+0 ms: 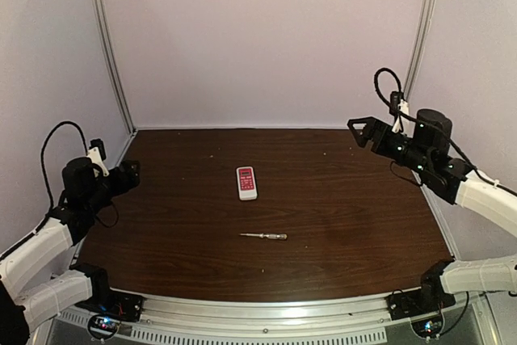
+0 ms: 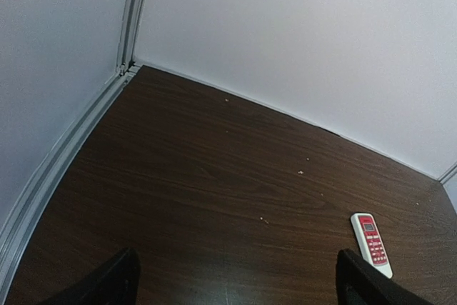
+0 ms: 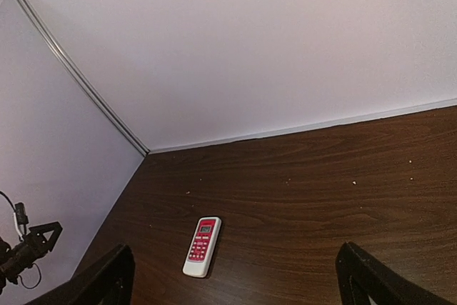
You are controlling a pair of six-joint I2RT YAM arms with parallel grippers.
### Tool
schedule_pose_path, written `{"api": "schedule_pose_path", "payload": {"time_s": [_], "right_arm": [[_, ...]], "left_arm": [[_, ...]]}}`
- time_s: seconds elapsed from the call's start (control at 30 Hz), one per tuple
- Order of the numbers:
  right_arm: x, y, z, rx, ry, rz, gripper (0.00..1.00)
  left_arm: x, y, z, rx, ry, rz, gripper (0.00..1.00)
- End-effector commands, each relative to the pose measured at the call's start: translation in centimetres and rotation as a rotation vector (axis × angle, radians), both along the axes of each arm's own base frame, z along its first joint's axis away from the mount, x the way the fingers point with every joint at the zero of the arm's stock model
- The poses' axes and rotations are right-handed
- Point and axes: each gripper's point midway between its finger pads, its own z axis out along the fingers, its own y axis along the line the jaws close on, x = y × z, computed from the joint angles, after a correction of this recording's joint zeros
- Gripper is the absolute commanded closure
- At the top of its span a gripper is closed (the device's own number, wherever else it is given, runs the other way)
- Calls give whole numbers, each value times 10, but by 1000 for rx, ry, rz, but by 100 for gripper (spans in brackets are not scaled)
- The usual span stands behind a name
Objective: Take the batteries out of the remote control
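While left tool (image 2: 237, 283) and right tool (image 3: 235, 280) gape, remote control (image 1: 246, 183) — lettering unreadable — lies face-up.

Before you, a small white-and-red rectangular remote control (image 1: 246, 183) (buttons up) lies on the dark wooden table (image 1: 347, 199); a thin metal screwdriver (image 1: 264, 236) lies nearer, apart.

Dark wooden table (image 1: 339, 199) enclosed by pale lilac walls (image 1: 266, 38), aluminium posts (image 1: 111, 46).

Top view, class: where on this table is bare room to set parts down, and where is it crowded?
Bare table lies left of the remote control, to the left edge; right of it, to the right edge; and behind it, up to the back wall. Tightest: the strip between remote control and screwdriver.
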Motion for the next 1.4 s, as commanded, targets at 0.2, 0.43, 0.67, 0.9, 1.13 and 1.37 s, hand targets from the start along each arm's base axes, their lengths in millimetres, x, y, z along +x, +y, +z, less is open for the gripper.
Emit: {"api": "schedule_pose_path", "payload": {"time_s": [0.2,0.43,0.67,0.9,1.13,1.37], "right_arm": [[6,47,-19,-181,244,-104,0],[19,102,-43,-359,341,-74,0],[30,162,-85,-491,403,-1,0],[47,224,-136,-589,458,50,0],[55,256,-183,-608,510,59,0],[57,276,-217,-607,547,81,0]], "left_arm": [[-9,-26,-11,-52,26,-131,3],[-13,-32,-16,-71,42,-157,3],[-24,-26,-32,-57,71,-132,2],[-29,-21,-40,-41,86,-111,2],[-32,-16,-52,-25,109,-86,2],[-33,-8,-51,-14,104,-43,3]]}}
